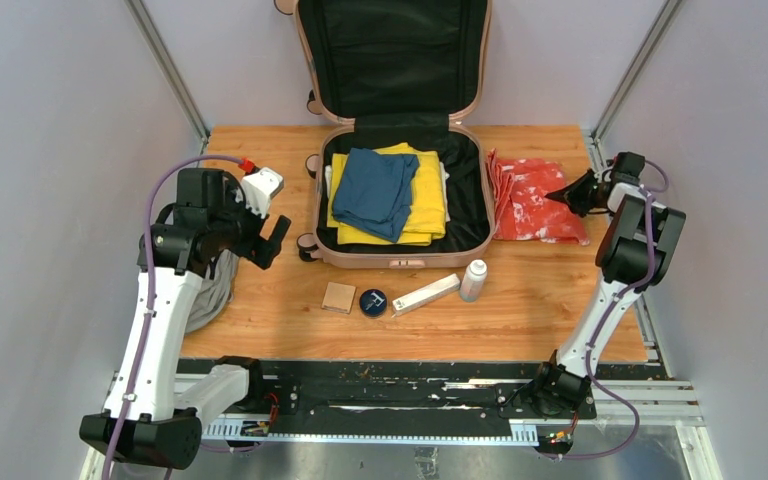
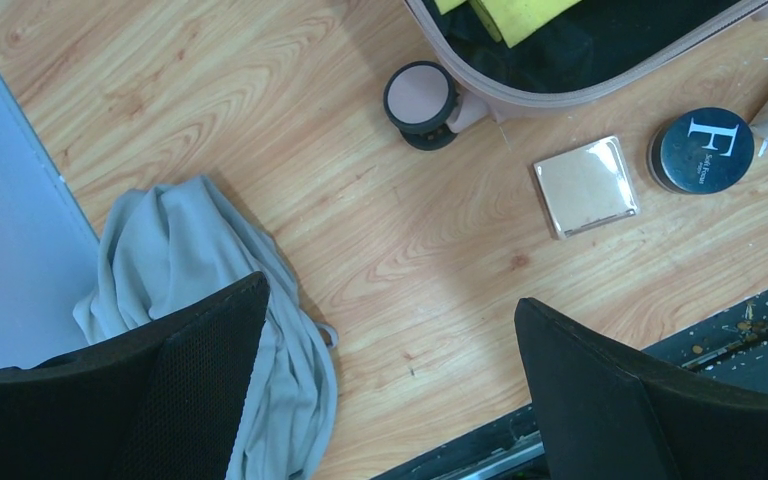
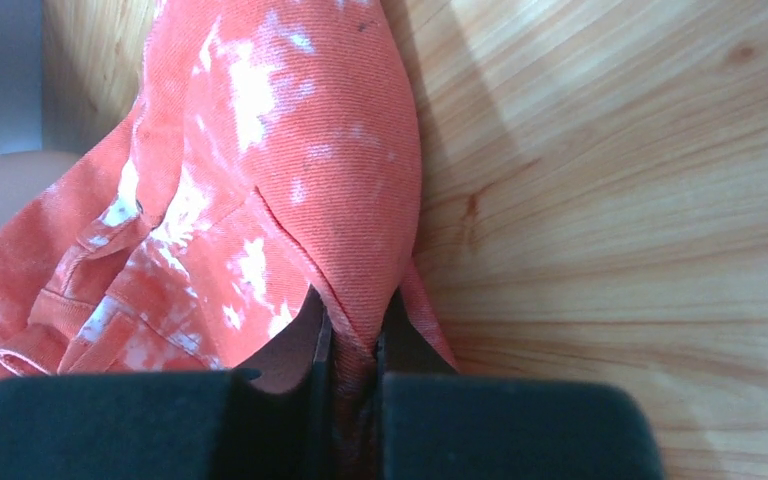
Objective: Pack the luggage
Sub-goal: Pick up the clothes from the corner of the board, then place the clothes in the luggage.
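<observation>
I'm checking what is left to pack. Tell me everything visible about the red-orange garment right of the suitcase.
The red-orange garment is folded, denim-like cloth with white bleached blotches and stitched seams. It lies on the wooden table, close beside the right side of the open luggage, outside it. The right end effector is shut on a raised fold at its right edge.
</observation>
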